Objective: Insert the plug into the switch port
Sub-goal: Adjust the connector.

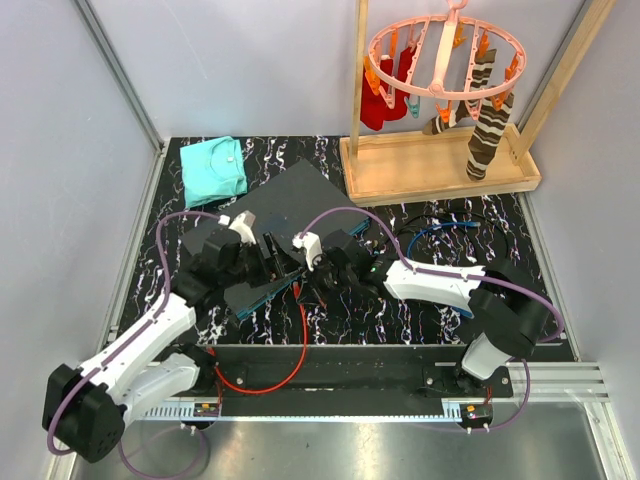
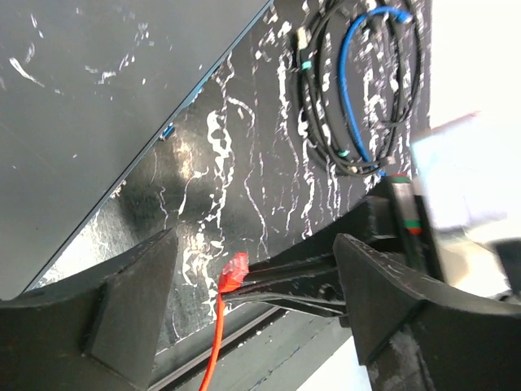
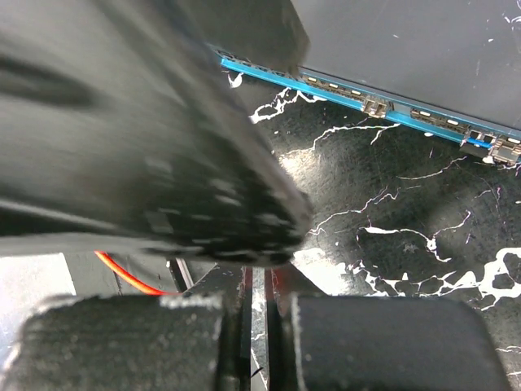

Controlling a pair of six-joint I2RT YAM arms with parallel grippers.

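Observation:
The switch [image 1: 290, 195] is a flat dark grey box lying slantwise on the marbled table; its teal-blue edge [image 3: 366, 104] with a row of sockets faces the arms. My right gripper [image 1: 305, 290] is shut on the red plug [image 2: 234, 273], just in front of that edge, and the red cable [image 1: 290, 360] hangs down from it. My left gripper [image 2: 254, 248] is open, its two fingers wide apart on either side of the plug and the right gripper's fingertips, touching neither. In the right wrist view one blurred left finger [image 3: 163, 147] hides the upper left of the scene.
A coil of black and blue cables [image 1: 440, 235] lies right of the switch. A folded teal cloth [image 1: 213, 168] sits at the back left. A wooden stand [image 1: 440, 170] with a hanger of socks occupies the back right. Grey walls enclose the table.

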